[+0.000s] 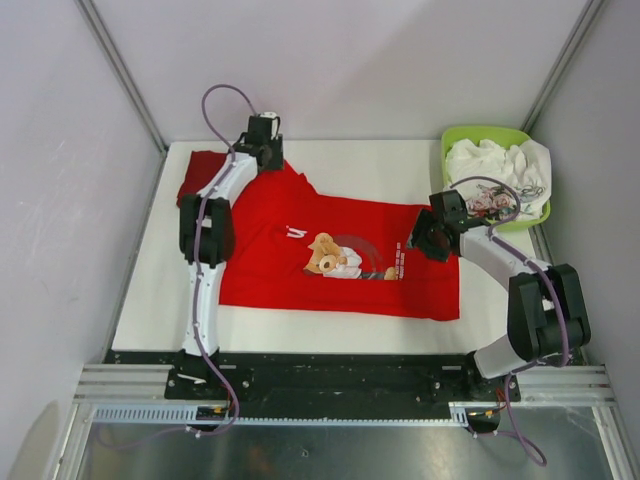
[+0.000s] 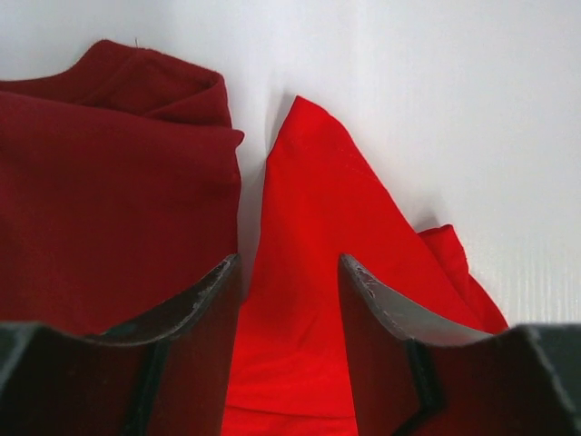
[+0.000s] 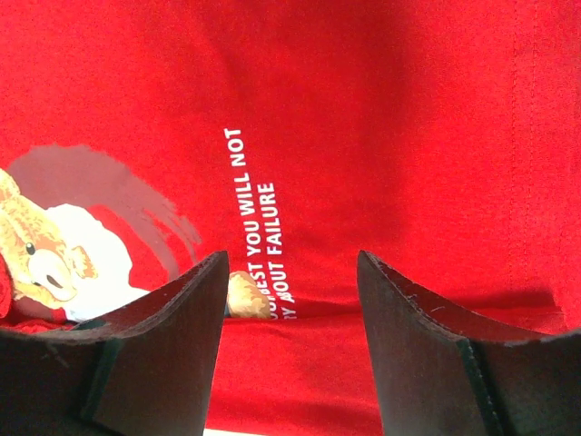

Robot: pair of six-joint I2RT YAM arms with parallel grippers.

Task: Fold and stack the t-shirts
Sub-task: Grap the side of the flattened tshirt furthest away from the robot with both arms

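Red tee (image 1: 340,290) with a bear print (image 1: 325,253) lies flat on the white table (image 1: 380,165), long axis left–right, straight edge toward my right arm. White lettering (image 3: 257,227) reads "YOU WILL NOT" and "FAILURE" — the rest is cut off. Right gripper (image 3: 290,259) stands wide above that lettering, holding nothing. Left gripper (image 2: 290,263) is parted at the tee's far-left corner, with bright cloth showing between the fingers. Darker red tee (image 2: 100,200) sits folded just left of it.

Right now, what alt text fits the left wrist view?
The left gripper, jaws open, hangs over a pointed corner of the bright red t-shirt on the white table. A darker red t-shirt lies just left of it.
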